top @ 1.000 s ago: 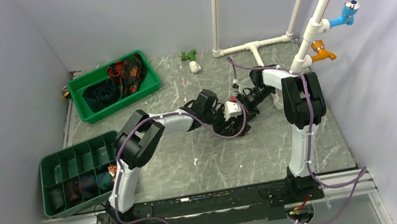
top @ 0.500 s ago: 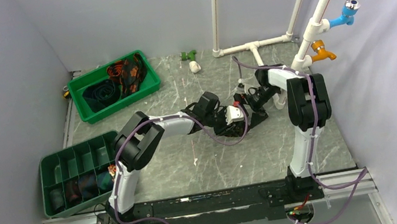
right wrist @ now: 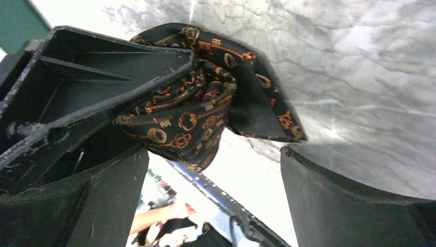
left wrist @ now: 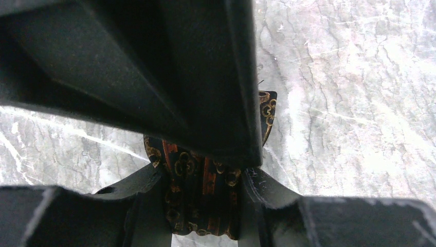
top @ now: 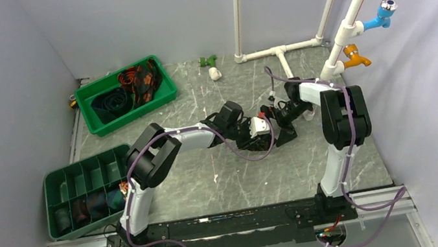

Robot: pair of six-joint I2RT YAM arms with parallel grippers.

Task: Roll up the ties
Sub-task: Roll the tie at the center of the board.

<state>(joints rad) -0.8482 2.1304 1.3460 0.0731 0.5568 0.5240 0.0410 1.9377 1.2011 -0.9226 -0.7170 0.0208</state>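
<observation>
A rolled tie (left wrist: 200, 198), black with red-orange print, sits between the fingers of my left gripper (left wrist: 204, 181), which is shut on it just above the marble table. In the right wrist view the same tie (right wrist: 198, 110) bulges out of the left gripper's black fingers (right wrist: 97, 82). My right gripper (right wrist: 216, 170) stands open right beside it, with nothing between its jaws. From above, the two grippers (top: 260, 125) (top: 283, 125) meet at the table's middle and hide the tie. Loose ties (top: 135, 83) lie in the back tray. Rolled ties (top: 88, 205) fill the divided tray's near row.
A green tray (top: 163, 96) sits at the back left and a green divided tray (top: 54, 181) at the left edge. White pipes (top: 277, 50) with blue and orange taps (top: 383, 12) rise at the back right. A small green-white fitting (top: 212, 67) lies near the back wall.
My right gripper was shut a second ago; it has opened and drawn back slightly from the tie. Its elbow swung right. The left gripper keeps its hold in the same place.
</observation>
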